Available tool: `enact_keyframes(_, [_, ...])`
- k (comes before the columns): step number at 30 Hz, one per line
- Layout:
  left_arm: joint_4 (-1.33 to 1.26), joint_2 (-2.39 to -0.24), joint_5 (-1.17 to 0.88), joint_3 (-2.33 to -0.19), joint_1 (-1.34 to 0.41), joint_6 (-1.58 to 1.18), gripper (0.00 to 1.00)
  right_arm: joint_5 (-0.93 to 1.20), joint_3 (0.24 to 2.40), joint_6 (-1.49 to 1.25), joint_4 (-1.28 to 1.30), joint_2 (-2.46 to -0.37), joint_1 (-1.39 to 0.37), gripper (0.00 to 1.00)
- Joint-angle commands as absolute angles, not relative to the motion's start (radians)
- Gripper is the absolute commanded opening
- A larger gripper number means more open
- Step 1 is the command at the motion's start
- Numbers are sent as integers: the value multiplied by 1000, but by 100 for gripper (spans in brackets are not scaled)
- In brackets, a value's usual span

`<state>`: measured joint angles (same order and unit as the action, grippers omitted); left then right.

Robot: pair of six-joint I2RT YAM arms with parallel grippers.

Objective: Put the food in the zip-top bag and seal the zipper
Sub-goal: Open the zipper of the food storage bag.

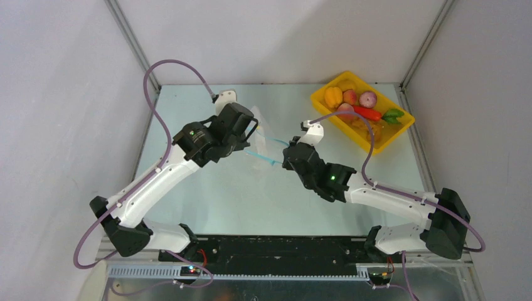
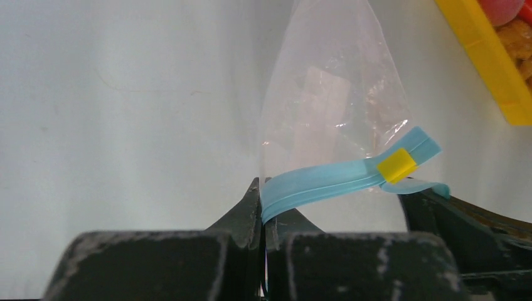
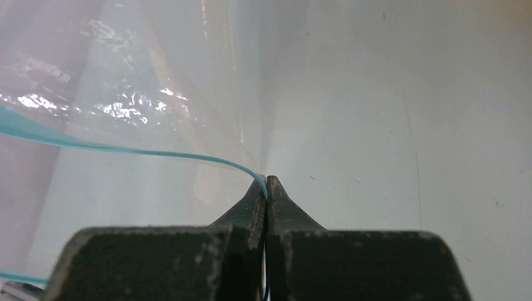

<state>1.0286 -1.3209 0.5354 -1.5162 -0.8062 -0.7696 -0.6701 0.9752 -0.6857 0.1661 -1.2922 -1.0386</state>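
Note:
The clear zip-top bag (image 1: 258, 128) hangs between my two grippers at mid-table. Its teal zipper (image 1: 262, 157) runs along the mouth edge. My left gripper (image 2: 262, 188) is shut on one zipper strip (image 2: 326, 182), which carries a yellow slider tab (image 2: 396, 165). My right gripper (image 3: 265, 185) is shut on the other thin teal strip (image 3: 157, 153), with the crinkly bag (image 3: 125, 94) to its left. The food (image 1: 359, 106), a yellow-orange fruit, pinkish peaches, a purple onion and a long red pepper with a green leaf, lies in the yellow tray.
The yellow tray (image 1: 326, 103) sits at the back right of the table; its corner shows in the left wrist view (image 2: 495, 69). White walls close the table on three sides. Purple cables loop from both arms.

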Motion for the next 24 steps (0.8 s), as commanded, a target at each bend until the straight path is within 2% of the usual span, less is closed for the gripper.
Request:
enact_keyframes(1, [1137,-1349,670,-1596,-802,-642,0,-738,997,-812,305,-1292,-1019,0])
enact_keyframes(3, [1118,-1380,625,-1611,-802,-610,0,-712,997,-853,329,-1309,-1019,1])
enact_keyframes(10, [1054,-1510,513,-1620,-810,-549,0,-607,996,-811,300,-1349,-1019,17])
enact_keyframes(12, [1032,-1524,486,-1609,-815,-536,0,-587,997,-749,269,-1357,-1019,29])
enact_keyframes(13, [1014,-1527,471,-1604,-818,-530,0,-575,996,-708,243,-1359,-1019,38])
enact_keyframes(15, [984,-1526,426,-1586,-824,-514,0,-553,996,-640,191,-1364,-1017,46])
enact_keyframes(24, [933,-1509,355,-1524,-846,-482,0,-473,997,-485,36,-1363,-946,48])
